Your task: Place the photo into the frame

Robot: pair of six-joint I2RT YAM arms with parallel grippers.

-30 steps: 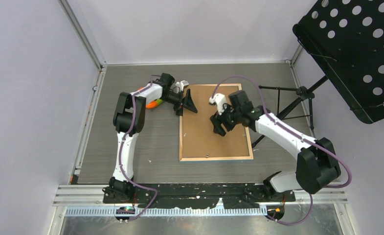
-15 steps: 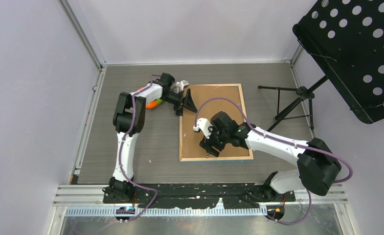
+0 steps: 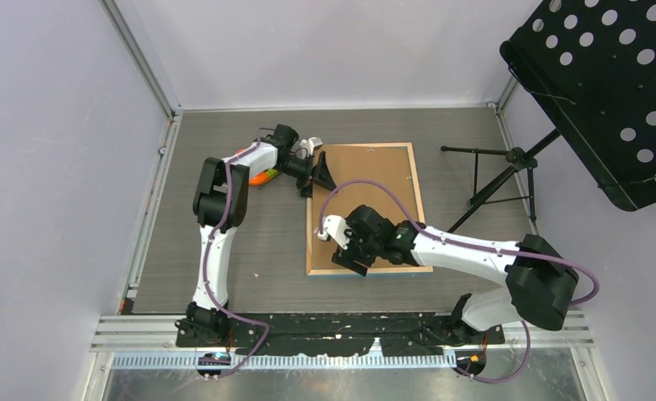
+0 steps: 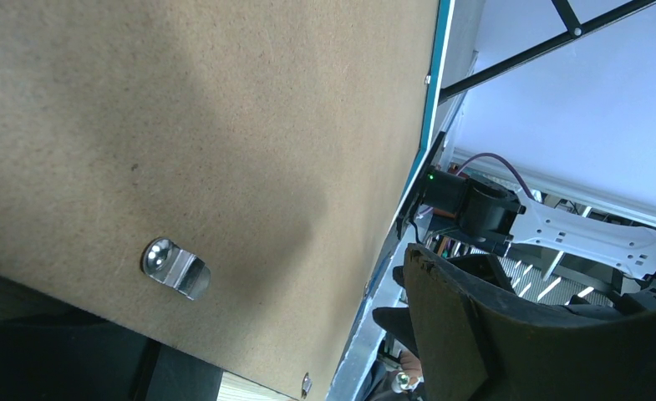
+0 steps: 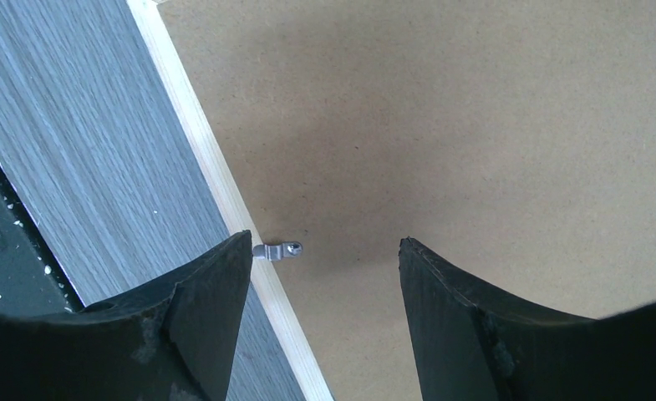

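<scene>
Along the near edge of the frame [image 3: 370,270] is where my right end effector [image 5: 324,251] has arrived: a second ago it sat over the far half of the brown backing board [image 3: 374,188], and it has swept toward me across the board since then. Its fingers are apart, and nothing is between them. In the wrist view they straddle a small metal clip [image 5: 278,249] that stands at the wooden rim, one finger out over the rim and the table [image 3: 224,125], the other over the board. My left end effector [image 3: 319,174] has not shifted. It is at the frame's far-left corner with its fingers also spread, and I cannot tell whether it is touching the rim. The frame lies flat on the table, wood side up, with the board seated inside it. I cannot see the photo anywhere; my guess is that it lies under the board, but no camera confirms that. I read the move as lining up on the clip, so the job looks close to done, with only the retaining tabs left to turn or press. The clip is tiny against these fingers, so I would approach slowly.
</scene>
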